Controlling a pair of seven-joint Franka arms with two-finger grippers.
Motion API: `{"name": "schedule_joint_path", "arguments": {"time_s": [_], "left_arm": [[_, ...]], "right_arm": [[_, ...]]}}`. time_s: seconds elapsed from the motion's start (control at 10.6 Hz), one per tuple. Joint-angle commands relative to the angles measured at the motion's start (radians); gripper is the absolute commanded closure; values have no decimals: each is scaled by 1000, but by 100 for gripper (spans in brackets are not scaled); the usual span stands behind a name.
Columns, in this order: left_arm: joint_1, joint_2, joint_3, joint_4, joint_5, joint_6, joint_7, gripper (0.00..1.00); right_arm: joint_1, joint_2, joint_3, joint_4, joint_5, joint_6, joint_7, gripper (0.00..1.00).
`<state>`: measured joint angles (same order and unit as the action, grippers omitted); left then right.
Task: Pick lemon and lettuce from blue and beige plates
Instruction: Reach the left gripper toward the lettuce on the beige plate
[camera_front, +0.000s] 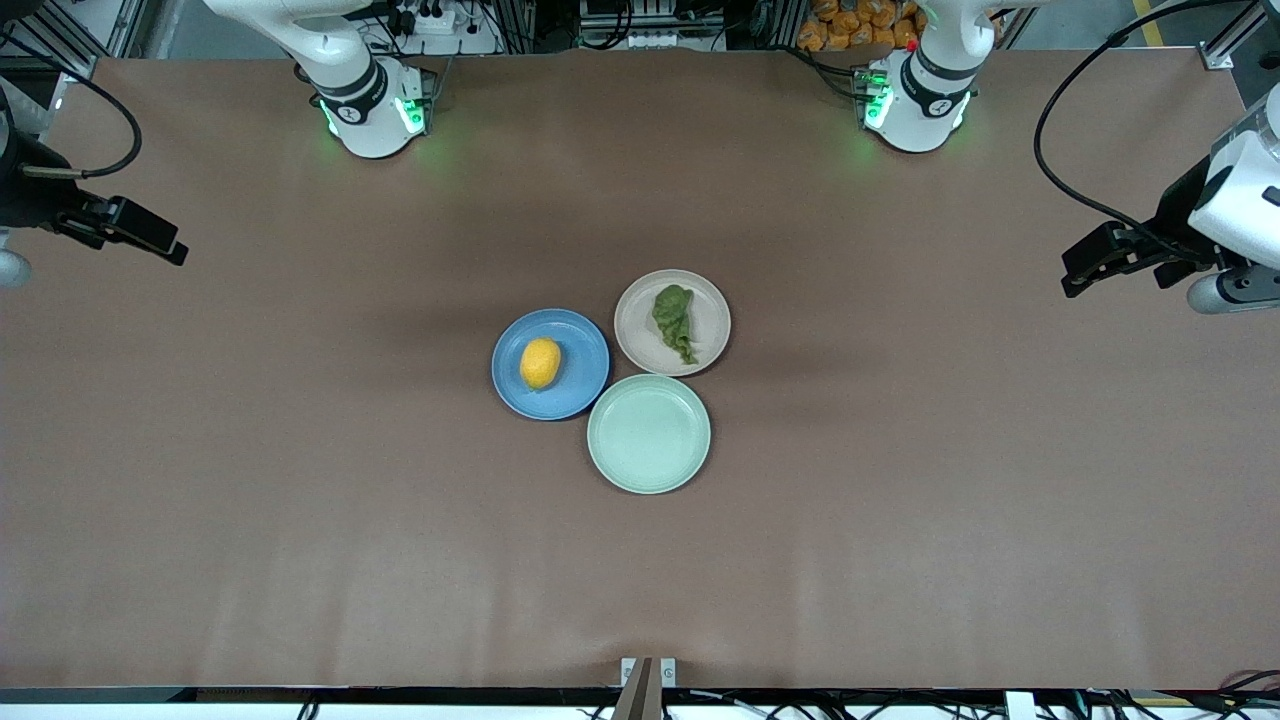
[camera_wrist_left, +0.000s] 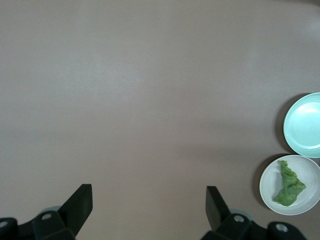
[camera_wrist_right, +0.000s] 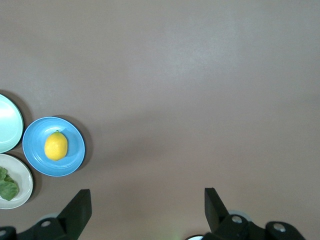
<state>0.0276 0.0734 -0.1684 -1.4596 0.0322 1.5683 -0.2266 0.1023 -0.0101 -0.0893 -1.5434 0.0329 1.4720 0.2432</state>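
Note:
The yellow lemon (camera_front: 540, 362) lies on the blue plate (camera_front: 577, 386) at the table's middle; both show in the right wrist view, the lemon (camera_wrist_right: 56, 145) on the plate (camera_wrist_right: 75, 159). The green lettuce (camera_front: 675, 319) lies on the beige plate (camera_front: 706, 300), beside the blue plate toward the left arm's end; the left wrist view shows the lettuce (camera_wrist_left: 288, 184) and its plate (camera_wrist_left: 271, 181). My left gripper (camera_front: 1085, 262) is open and empty, high over the left arm's end of the table (camera_wrist_left: 149, 202). My right gripper (camera_front: 150, 238) is open and empty over the right arm's end (camera_wrist_right: 148, 204).
A pale mint-green plate (camera_front: 649, 433) stands empty, touching both other plates and nearer to the front camera; it shows in the left wrist view (camera_wrist_left: 305, 125) and the right wrist view (camera_wrist_right: 9, 122). Brown table surface (camera_front: 300, 450) lies all around the plates.

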Motion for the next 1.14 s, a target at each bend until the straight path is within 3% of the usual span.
{"name": "schedule_joint_path", "arguments": {"time_s": [0.0, 0.28, 0.57, 0.85, 1.04], "left_arm": [[-5, 8, -5, 19, -12, -8, -11, 0], [-40, 49, -34, -8, -58, -5, -37, 0], [-211, 86, -92, -140, -57, 143, -368, 0], [-475, 274, -94, -130, 85, 270, -696, 0], [-566, 391, -94, -116, 118, 372, -874, 0]], "right_arm": [[-3, -28, 14, -29, 2, 4, -13, 0], [-9, -27, 16, -34, 2, 10, -93, 0], [8, -10, 22, -34, 7, 4, -85, 0], [89, 50, 26, -34, 47, 51, -26, 0], [166, 111, 28, -34, 113, 94, 162, 0]]}}
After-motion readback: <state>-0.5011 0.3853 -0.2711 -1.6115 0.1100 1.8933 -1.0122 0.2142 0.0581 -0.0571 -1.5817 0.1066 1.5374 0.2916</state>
